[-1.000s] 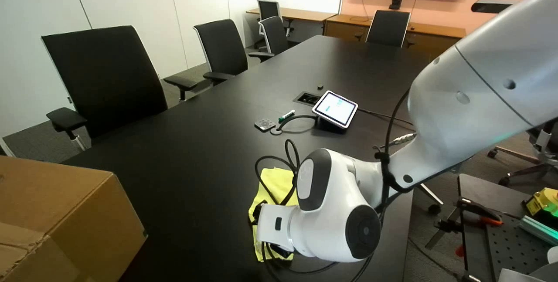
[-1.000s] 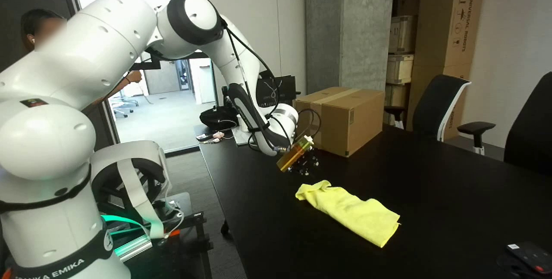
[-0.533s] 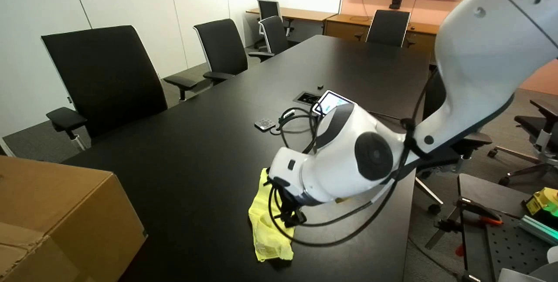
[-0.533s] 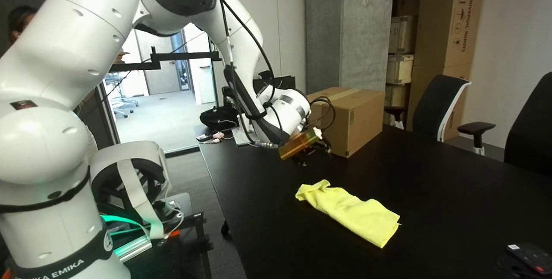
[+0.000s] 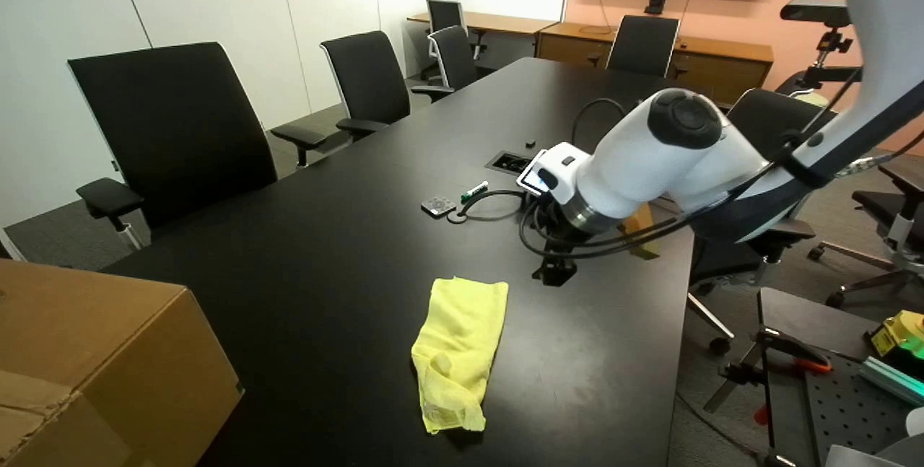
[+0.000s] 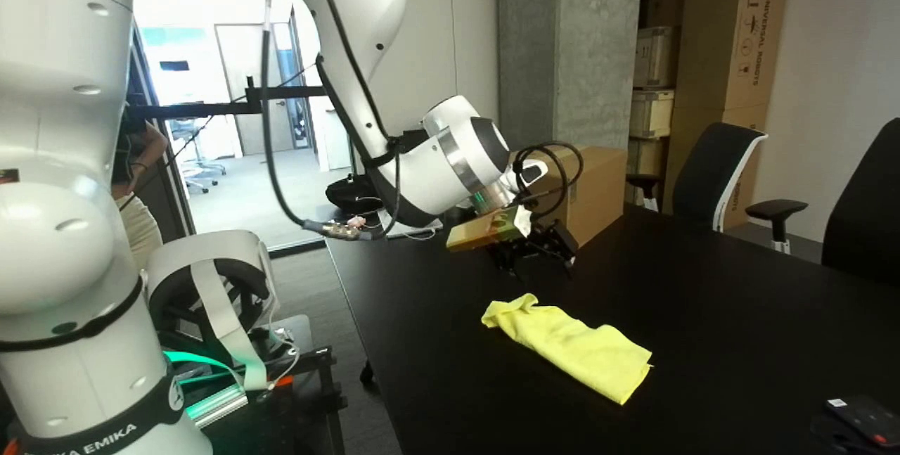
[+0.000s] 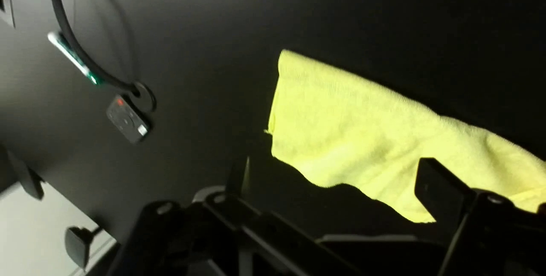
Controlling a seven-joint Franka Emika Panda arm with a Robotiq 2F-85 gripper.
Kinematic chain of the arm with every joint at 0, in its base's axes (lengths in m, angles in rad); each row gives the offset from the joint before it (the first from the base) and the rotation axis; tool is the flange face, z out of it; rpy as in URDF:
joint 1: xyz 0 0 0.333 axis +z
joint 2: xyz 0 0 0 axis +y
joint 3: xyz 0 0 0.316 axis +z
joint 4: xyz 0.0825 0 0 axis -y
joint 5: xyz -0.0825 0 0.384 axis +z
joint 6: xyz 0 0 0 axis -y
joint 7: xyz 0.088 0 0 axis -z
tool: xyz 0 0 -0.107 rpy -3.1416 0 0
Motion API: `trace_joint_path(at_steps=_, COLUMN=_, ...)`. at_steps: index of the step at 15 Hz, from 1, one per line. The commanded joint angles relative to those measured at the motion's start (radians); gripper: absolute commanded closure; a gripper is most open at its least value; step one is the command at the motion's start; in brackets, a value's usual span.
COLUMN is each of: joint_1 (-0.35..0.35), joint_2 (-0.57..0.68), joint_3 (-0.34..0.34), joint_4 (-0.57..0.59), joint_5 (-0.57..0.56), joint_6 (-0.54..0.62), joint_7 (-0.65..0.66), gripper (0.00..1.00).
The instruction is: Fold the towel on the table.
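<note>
Black table [image 5: 325, 272]: towel [image 5: 462, 330], box [image 5: 123, 355], remote [image 7: 127, 119], part-hidden tablet [image 5: 533, 182]

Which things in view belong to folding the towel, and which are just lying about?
For the job:
yellow towel, creased, lying in a long strip
black table, under the towel
gripper, open and holding nothing

Just lying about:
cardboard box
tablet, partly hidden in an exterior view
green-and-white marker
black remote, near the marker
</note>
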State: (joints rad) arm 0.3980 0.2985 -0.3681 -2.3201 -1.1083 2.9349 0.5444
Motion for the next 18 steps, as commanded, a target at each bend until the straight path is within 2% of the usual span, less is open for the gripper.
trace_joint_path(at_steps=1, joint_1=-0.033, joint_2=-0.25, joint_3=0.019, joint_4=-0.198, joint_5=0.206, joint_6=-0.138, joint_7=-0.092, gripper=0.0)
trace_joint_path(at_steps=4, joint_1=-0.028, joint_2=-0.411, joint_3=0.008, joint_4=-0.287, joint_5=0.385, joint_6=-0.288, joint_7=-0.135, gripper=0.0)
trace_joint_path(at_steps=5, joint_1=-0.159, joint_2=-0.465, joint_3=0.139, joint_4=-0.303, joint_5=0.44, joint_6=-0.345, joint_7=-0.167, gripper=0.0)
trace_joint_path(at_steps=9, joint_1=-0.244, joint_2=-0.681, joint_3=0.245, joint_4=-0.369, joint_5=0.743, joint_6=-0.555, joint_7=-0.371, gripper=0.0)
trace_joint_path(at_steps=12, joint_1=-0.266, joint_2=-0.846, joint_3=0.269, joint_4=-0.37, joint_5=0.94, joint_6=-0.725, joint_7=-0.512, gripper=0.0)
trace_joint_path(at_steps=16, joint_1=-0.303, joint_2=-1.056, joint_3=0.256, joint_4=-0.33, joint_5=1.054, joint_6=-0.94, joint_7=-0.631, gripper=0.0)
trace_joint_path(at_steps=17, joint_1=-0.314, joint_2=-1.08, joint_3=0.249, joint_4=-0.313, joint_5=1.062, joint_6=-0.964, joint_7=-0.652, gripper=0.0)
trace_joint_path(at_steps=18, joint_1=-0.323, joint_2=-0.99, joint_3=0.285, joint_4=-0.322, joint_5=1.047, joint_6=-0.909, joint_7=-0.609, gripper=0.0)
